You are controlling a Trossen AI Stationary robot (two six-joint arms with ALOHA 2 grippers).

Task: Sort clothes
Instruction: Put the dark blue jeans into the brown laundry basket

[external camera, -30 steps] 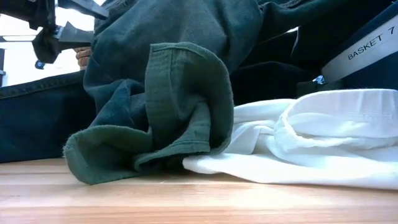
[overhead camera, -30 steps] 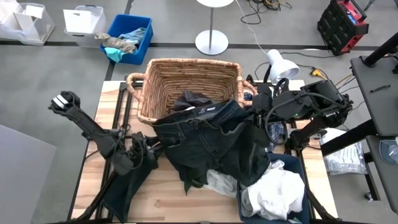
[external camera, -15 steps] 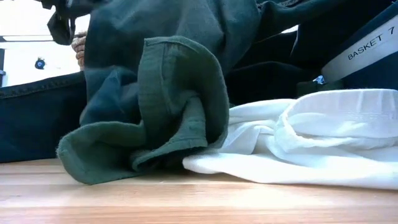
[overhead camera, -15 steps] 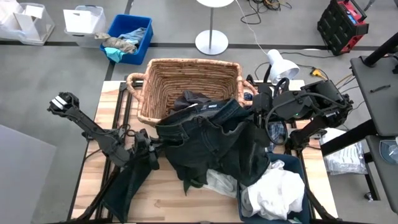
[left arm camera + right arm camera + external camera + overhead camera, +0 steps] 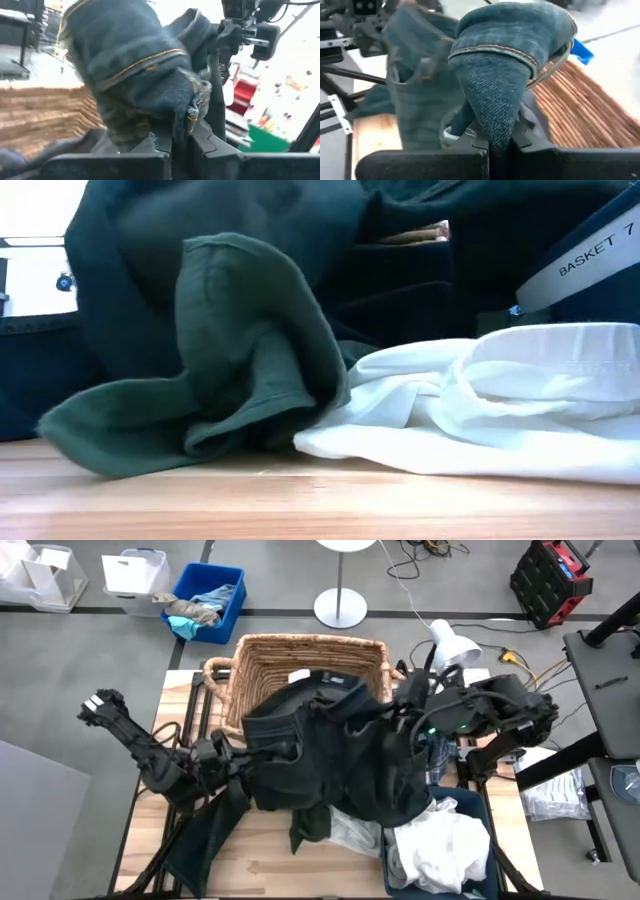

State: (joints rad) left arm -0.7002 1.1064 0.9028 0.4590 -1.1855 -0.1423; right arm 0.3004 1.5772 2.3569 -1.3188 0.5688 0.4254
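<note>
Denim is spreading wide over the table now: the dark jeans (image 5: 335, 755), which a second ago were sagging across the near rim of the wicker basket (image 5: 262, 660), are being carried up and toward the far side, their waistband now lying over the basket's middle. Both grippers are clamping the fabric. The left gripper (image 5: 179, 142) is pinching a seamed fold at the jeans' left edge, and the right gripper (image 5: 492, 140) is biting a bunched corner at their right edge, beside the basket's right handle. From table height, the dark green garment (image 5: 215, 370) is being dragged leftward and its fold is still standing upright, while the white shirt (image 5: 500, 405) beside it is lying unmoved. More white clothes (image 5: 440, 850) are sitting in the navy bin (image 5: 470, 805) at the near right. Judging by this, the jeans are going into the basket; the trailing legs are still draping over the pile and may snag the green piece.
</note>
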